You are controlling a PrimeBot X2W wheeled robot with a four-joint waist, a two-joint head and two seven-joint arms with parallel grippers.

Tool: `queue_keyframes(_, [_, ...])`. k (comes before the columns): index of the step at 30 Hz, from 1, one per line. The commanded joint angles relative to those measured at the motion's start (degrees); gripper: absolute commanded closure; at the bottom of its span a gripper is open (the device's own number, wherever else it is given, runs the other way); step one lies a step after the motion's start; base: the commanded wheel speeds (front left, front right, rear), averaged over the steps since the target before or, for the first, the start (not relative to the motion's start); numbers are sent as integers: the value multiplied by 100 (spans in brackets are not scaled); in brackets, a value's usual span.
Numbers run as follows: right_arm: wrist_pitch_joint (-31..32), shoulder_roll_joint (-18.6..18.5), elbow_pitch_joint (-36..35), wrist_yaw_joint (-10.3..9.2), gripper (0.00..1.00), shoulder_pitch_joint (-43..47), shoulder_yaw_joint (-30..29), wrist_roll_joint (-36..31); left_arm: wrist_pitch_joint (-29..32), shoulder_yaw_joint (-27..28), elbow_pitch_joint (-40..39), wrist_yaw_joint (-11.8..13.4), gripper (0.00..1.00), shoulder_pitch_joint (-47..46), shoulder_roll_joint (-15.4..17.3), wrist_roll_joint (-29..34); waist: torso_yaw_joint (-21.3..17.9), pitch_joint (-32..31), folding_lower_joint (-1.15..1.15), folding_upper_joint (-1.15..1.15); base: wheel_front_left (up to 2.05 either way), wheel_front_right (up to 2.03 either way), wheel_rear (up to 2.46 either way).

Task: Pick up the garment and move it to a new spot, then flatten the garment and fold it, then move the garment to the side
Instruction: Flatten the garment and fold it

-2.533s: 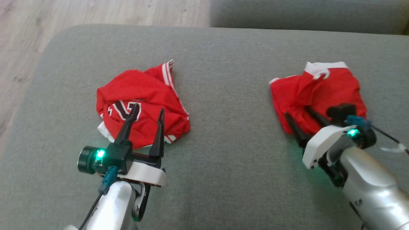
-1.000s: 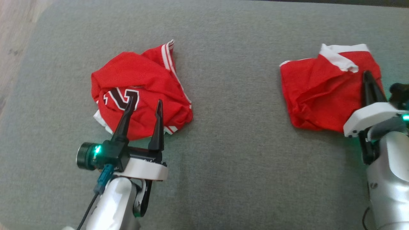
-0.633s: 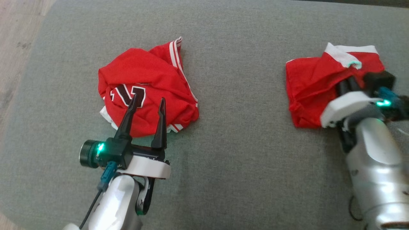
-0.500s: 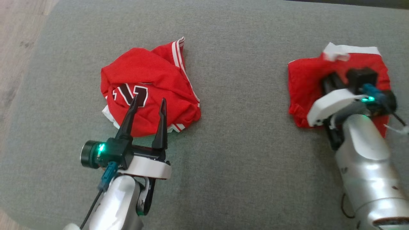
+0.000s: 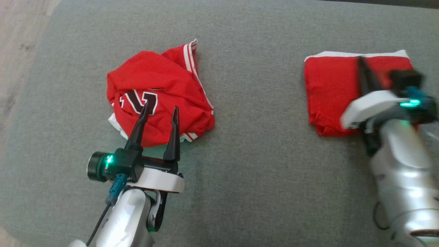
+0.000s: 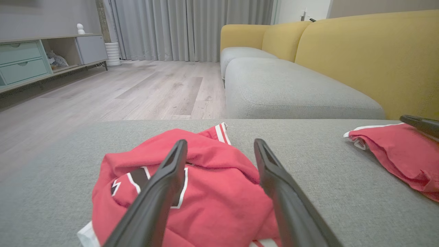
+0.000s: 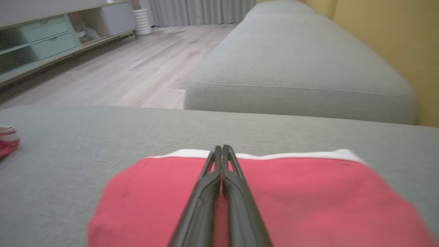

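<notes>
My right tool (image 5: 360, 63) is clenched shut, lying over the folded red garment (image 5: 329, 92) on the right of the grey cushion (image 5: 257, 137), while my left tool (image 5: 161, 107) hangs spread wide above the crumpled red jersey (image 5: 154, 82).

A grey sofa seat (image 5: 260, 164) with a rough woven cover carries everything. Two pieces of clothing lie directly on it, well apart from each other. On the left side is a crumpled red jersey (image 5: 154, 85), bunched in a heap, with white stripes at its edge and a dark, white-outlined number on top. On the right side lies a folded red garment (image 5: 329, 89), quite flat, with a white band along its far edge.
</notes>
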Motion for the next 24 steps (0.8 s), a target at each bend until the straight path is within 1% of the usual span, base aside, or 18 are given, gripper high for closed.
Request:
queue_keyframes(1, [-72,-88,-290,-4,100,61,-128,-71,-37,195,-173,56,0,-208,25,7,-39,26,0,0,0,0,0])
queue_keyframes(5, [-75,-166,-402,-4,100,333,-504,-276,-37,203,-178,37,0,-214,25,38,-133,104,0,0,0,0,0])
queue_keyframes(9, [-11,-201,30,-4,100,402,-766,-414,-37,199,-108,-21,0,-226,25,133,-211,152,0,0,0,0,0])
queue_keyframes(11, [47,-216,254,-4,100,350,-806,-564,-37,199,-81,-55,0,-235,25,173,-230,171,0,0,0,0,0])
queue_keyframes(13, [18,-117,351,-4,100,230,-835,-573,-37,224,-77,-67,0,-236,25,202,-244,172,0,0,0,0,0])
queue_keyframes(18, [-62,133,182,-4,100,-103,-666,-438,-37,348,-136,-61,0,-226,25,274,-257,117,0,0,0,0,0])
queue_keyframes(20, [-68,166,118,-4,100,-151,-601,-396,-37,365,-147,-63,0,-218,25,283,-252,101,0,0,0,0,0])
queue_keyframes(23, [-73,225,-98,-4,100,-236,-331,-180,-37,405,-182,-67,0,-196,25,289,-222,66,0,0,0,0,0])
queue_keyframes(24, [-74,235,-107,-4,100,-237,-51,30,-37,398,-187,-76,0,-193,25,280,-184,59,0,0,0,0,0])
